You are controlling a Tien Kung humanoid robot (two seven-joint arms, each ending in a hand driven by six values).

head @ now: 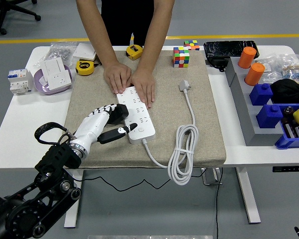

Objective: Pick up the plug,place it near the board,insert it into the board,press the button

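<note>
White-fingered left robot hand (105, 121) curls around a black plug (120, 111) beside the white rectangular power strip (136, 112), which a person's hands (131, 82) press flat

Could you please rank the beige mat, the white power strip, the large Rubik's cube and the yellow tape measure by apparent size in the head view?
1. Beige mat
2. White power strip
3. Large Rubik's cube and yellow tape measure: these look alike in size, so I would not rank them.
</note>
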